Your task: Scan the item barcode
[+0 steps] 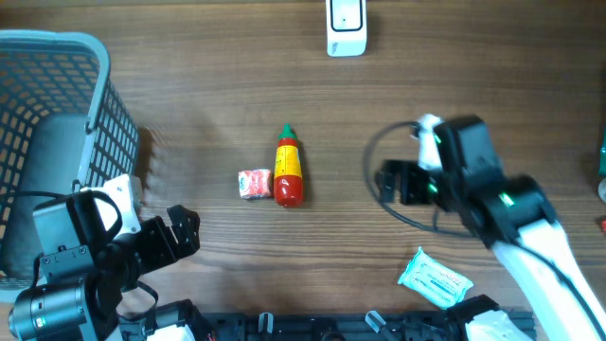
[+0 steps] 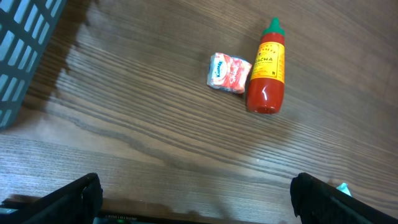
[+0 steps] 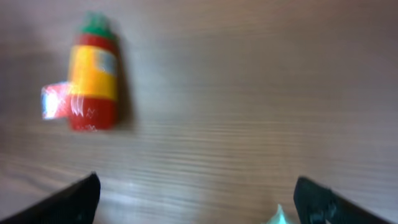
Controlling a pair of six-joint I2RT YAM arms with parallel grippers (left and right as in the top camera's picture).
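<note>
both hands open and empty, bottle on counter

overhead: sauce bottle lies mid-counter, snack packet touching its basket-side flank. scanner at far edge, well apart. left hand beside basket; right hand near bottle, not touching.
left wrist: fingers spread wide, holding nothing; bottle ahead.
right wrist: blurred; fingers wide apart, nothing between.

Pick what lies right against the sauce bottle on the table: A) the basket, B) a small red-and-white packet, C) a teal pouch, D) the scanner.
B: the packet lies flat with its edge against the side of the bottle, in the left wrist view.
</note>
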